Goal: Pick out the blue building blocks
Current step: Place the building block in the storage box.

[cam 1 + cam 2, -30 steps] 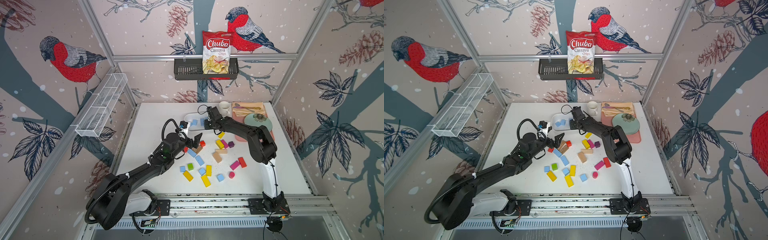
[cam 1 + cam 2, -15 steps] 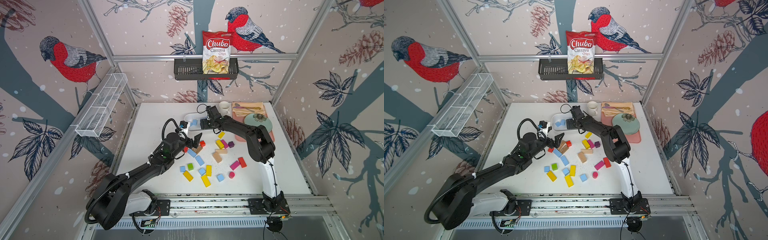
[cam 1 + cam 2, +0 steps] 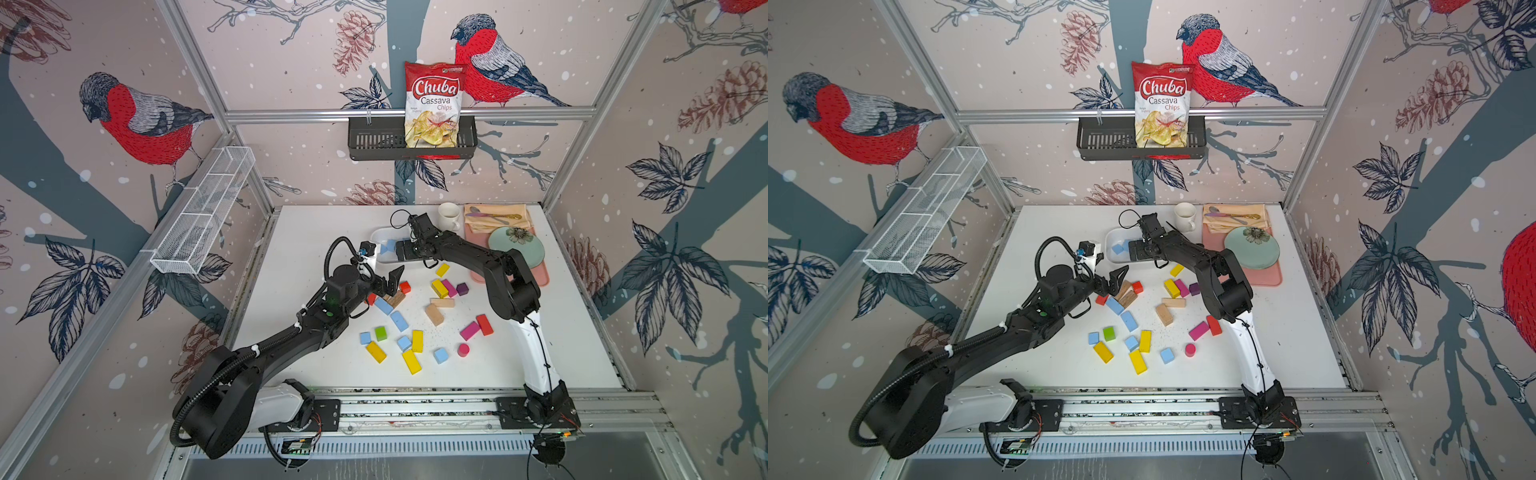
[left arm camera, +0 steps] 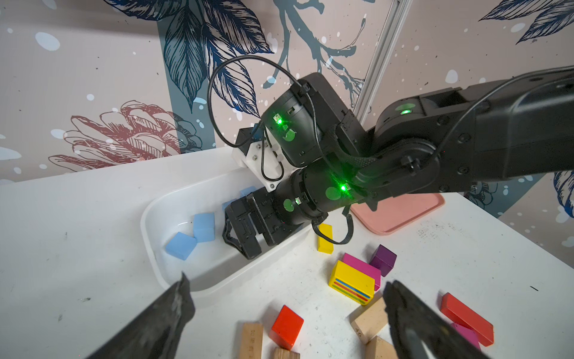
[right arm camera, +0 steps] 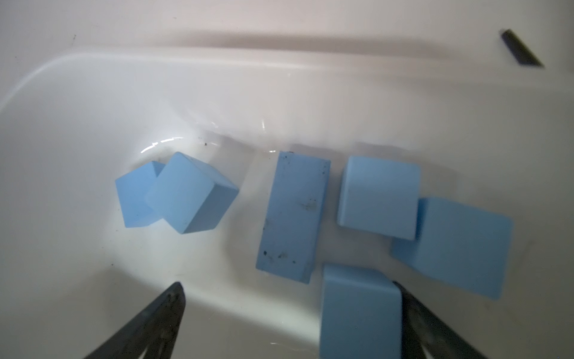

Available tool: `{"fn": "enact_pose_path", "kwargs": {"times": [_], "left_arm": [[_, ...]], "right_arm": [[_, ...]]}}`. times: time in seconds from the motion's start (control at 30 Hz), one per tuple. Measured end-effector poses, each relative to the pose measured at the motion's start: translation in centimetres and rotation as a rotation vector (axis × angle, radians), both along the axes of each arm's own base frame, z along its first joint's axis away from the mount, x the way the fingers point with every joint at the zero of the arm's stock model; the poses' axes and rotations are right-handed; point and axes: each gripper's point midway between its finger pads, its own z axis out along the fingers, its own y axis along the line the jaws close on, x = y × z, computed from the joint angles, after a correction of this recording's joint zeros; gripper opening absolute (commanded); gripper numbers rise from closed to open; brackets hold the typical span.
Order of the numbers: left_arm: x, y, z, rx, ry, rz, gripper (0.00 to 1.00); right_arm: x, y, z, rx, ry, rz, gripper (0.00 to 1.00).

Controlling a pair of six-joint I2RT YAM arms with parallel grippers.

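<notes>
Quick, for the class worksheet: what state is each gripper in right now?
Left gripper: open, holding nothing.
Right gripper: open; a light blue rectangular block is beside one finger, ungripped.

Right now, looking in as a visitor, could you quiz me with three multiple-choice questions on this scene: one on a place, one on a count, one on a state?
1. Where is the right gripper? A) down in the white plastic tray holding light-blue building blocks B) above the green plate C) at the chips bag
2. How many such blocks lie loose on the white table? A) two B) five C) nine
3. The left gripper is: A) shut on a red cube B) shut, empty C) open, empty
Answers: 1 A, the left wrist view shows it inside the tray's rim. 2 B, both top views show five among the other colours. 3 C, its fingers stand wide apart with nothing between them.
</notes>
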Motion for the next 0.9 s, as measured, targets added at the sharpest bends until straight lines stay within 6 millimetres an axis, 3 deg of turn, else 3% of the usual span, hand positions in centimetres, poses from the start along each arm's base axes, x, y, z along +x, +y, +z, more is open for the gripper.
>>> {"fn": "enact_pose_path", "kwargs": {"times": [0.2, 0.57, 0.73, 0.9], "left_arm": [[0.1, 0.2, 0.0, 0.002, -0.001, 0.014, 0.99], [0.5, 0.6, -0.3, 0.008, 0.017, 0.045, 0.99], [0.5, 0.6, -0.5, 0.007, 0.028, 0.048, 0.99], [0.5, 0.5, -0.7, 0.012, 0.036, 0.043, 0.99]], "right_arm": [[-0.6, 0.3, 2.6, 0.048, -0.021, 0.024, 1.00], [-2.3, -0.7, 10.3, 0.140, -0.160, 0.042, 0.99], [-4.6, -1.8, 13.2, 0.161, -0.236, 0.067, 0.99], [-7.5, -2.9, 14.9, 0.161, -0.295, 0.110, 0.99]]}}
